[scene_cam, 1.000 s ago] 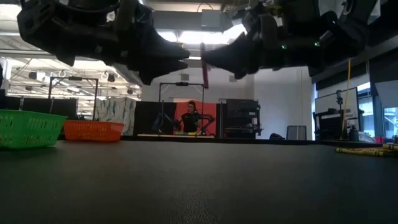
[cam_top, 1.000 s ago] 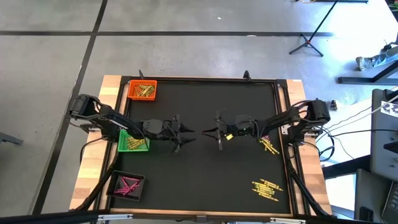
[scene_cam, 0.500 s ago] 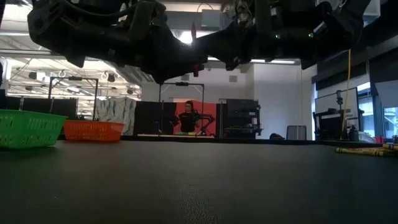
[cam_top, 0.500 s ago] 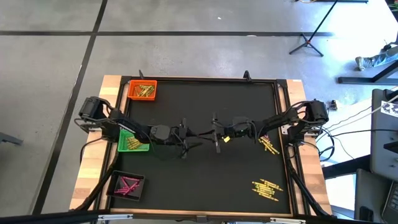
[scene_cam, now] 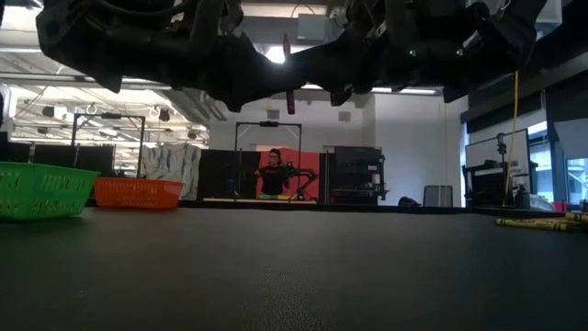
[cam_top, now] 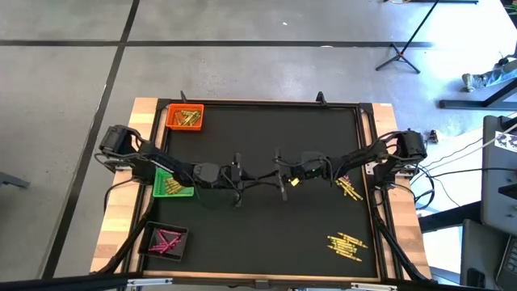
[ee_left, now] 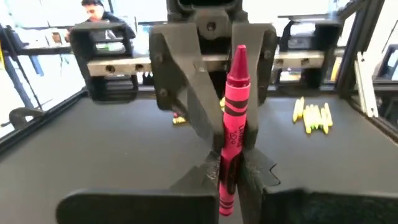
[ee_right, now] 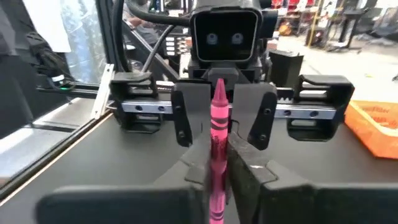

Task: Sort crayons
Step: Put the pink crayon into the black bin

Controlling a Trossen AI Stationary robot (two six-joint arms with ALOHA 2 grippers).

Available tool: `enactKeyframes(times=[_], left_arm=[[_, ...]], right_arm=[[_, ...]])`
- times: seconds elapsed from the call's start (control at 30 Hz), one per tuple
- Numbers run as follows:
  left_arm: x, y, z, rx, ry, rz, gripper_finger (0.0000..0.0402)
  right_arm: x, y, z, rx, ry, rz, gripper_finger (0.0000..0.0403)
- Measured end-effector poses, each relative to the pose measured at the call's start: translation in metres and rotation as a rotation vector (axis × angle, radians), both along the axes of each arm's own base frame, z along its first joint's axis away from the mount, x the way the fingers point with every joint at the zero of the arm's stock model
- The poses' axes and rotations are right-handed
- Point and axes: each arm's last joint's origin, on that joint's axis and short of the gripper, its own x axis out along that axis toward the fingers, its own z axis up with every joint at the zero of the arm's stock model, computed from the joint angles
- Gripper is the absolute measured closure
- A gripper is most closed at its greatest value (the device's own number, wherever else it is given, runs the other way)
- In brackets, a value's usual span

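A pink crayon stands upright in the air above the middle of the black table, with both grippers meeting at it. My left gripper reaches in level from the table's left and is shut on the crayon. My right gripper comes level from the right, its fingers close on either side of the same crayon. In the low view the crayon shows as a thin upright stick between the two dark hands. Loose yellow crayons lie flat at the table's right. My left gripper pinches the crayon's lower half between its two fingers, coming level from the table's left, fingers across the stick. The crayon stands upright, tip up, clear of the table. My right gripper pinches the crayon's lower part between its two fingers, level from the table's right, facing the left gripper. The crayon rises upright above the fingers.
An orange tray with orange-gold crayons stands at the far left, a green tray with yellow ones under the left arm, a black tray with pink ones at the near left. A second cluster of yellow crayons lies by the right arm.
My left gripper has moved toward the table's right, up to the right gripper, rolled a little, and taken hold of the upright pink crayon. The crayon has stayed upright in the air, and the right gripper has hardly moved.
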Motion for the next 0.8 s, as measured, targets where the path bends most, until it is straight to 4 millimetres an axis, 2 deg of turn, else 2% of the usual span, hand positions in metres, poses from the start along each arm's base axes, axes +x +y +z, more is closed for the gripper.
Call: enactKeyframes(times=[0.17, 0.3, 0.53, 0.67, 0.8], left_arm=[[-0.007, -0.003, 0.001, 0.018, 0.143, 0.009, 0.0389], [-0.016, -0.012, 0.02, 0.036, 0.331, -0.011, 0.0389], [-0.034, -0.04, 0.058, 0.006, 0.753, -0.068, 0.0388], [-0.051, -0.059, 0.074, -0.106, 0.952, -0.113, 0.0388], [-0.072, -0.081, 0.078, -0.255, 1.114, -0.108, 0.0388]], right_arm=[[-0.012, 0.0, 0.017, 0.001, 0.084, 0.013, 0.0295], [-0.025, 0.0, 0.022, -0.011, 0.211, 0.016, 0.0268], [-0.028, 0.008, 0.009, -0.028, 0.322, 0.044, 0.026], [-0.026, 0.011, 0.003, -0.032, 0.339, 0.048, 0.026], [-0.025, 0.01, 0.001, -0.034, 0.336, 0.031, 0.026]])
